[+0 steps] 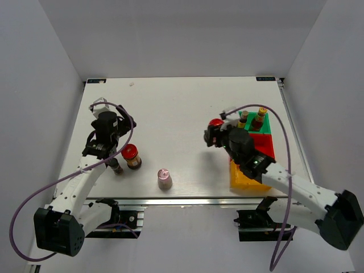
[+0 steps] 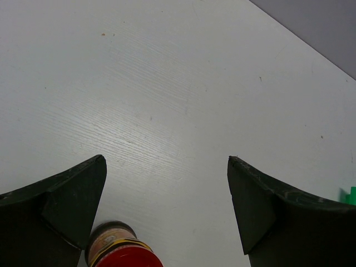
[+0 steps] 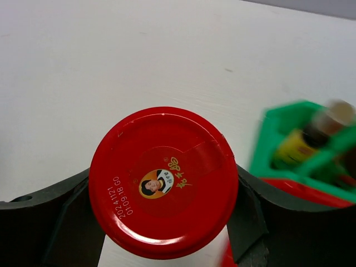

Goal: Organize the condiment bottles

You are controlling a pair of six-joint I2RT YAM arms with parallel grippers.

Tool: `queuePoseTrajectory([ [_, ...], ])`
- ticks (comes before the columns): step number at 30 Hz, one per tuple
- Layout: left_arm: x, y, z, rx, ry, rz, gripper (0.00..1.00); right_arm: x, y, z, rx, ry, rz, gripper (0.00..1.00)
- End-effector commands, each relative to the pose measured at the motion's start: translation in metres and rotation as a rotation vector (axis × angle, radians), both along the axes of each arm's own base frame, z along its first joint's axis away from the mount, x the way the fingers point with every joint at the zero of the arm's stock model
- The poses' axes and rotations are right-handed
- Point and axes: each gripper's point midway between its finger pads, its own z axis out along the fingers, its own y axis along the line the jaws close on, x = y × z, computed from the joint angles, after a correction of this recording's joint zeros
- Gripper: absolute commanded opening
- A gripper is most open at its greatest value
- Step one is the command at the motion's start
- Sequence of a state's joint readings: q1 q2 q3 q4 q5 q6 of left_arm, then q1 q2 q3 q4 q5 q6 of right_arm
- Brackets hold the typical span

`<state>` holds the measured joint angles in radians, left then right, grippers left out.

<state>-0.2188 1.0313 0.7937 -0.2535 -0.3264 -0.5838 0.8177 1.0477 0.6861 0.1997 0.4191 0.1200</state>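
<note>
1. Grey walls close in a white desk (image 1: 182, 108), with two arms reaching onto it from its near edge.
2. Right gripper (image 3: 164, 183) is clamped on a red-lidded jar (image 1: 215, 121). Its dark fingers (image 3: 250, 206) press the jar's sides from left and right, right of the desk's middle and just beside the bins. The jar's base is clear of the desk.
3. Along the right edge stand a green bin (image 1: 267, 123), a red bin (image 1: 266, 143) and a yellow bin (image 1: 242, 177), in a row from far to near. The right arm covers part of the yellow one.
4. Upright in the green bin are a yellow-labelled brown bottle (image 1: 243, 119) and a yellow-capped dark sauce bottle (image 1: 261, 116), side by side.
5. Left gripper (image 2: 167, 161) is spread wide and grips nothing, with bare desk between its fingers (image 2: 67, 194).
6. A second red-lidded jar (image 1: 132, 156) stands toward the desk's left edge. In the left wrist view it sits low, by the left finger.
7. A thin dark bottle (image 1: 116, 166) stands just beside that jar, on the side of the left edge.
8. A pink-capped pale bottle (image 1: 164, 179) stands alone close to the near edge, apart from both grippers.
</note>
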Motion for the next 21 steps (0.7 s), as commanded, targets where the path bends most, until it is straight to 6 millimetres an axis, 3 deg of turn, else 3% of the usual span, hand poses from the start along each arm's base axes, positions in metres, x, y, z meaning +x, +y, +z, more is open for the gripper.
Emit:
queuePoseTrajectory([
  [1, 0.003, -0.003, 0.006, -0.005, -0.024, -0.021, 0.98, 0.007, -0.072, 0.025, 0.077, -0.063, -0.271, 0.28],
  [3, 0.005, -0.003, 0.006, -0.004, -0.024, -0.018, 0.98, 0.004, -0.113, 0.025, 0.084, -0.088, -0.396, 0.28],
  [7, 0.008, -0.004, 0.000, 0.001, -0.008, -0.019, 0.98, -0.001, -0.161, 0.033, 0.102, -0.145, -0.515, 0.27],
  [14, 0.009, -0.005, -0.002, 0.002, 0.000, -0.029, 0.98, 0.008, -0.198, 0.047, 0.069, -0.178, -0.638, 0.26],
  [21, 0.007, -0.001, 0.002, 0.010, -0.012, -0.010, 0.98, 0.024, -0.221, 0.012, 0.067, -0.075, -0.700, 0.24],
])
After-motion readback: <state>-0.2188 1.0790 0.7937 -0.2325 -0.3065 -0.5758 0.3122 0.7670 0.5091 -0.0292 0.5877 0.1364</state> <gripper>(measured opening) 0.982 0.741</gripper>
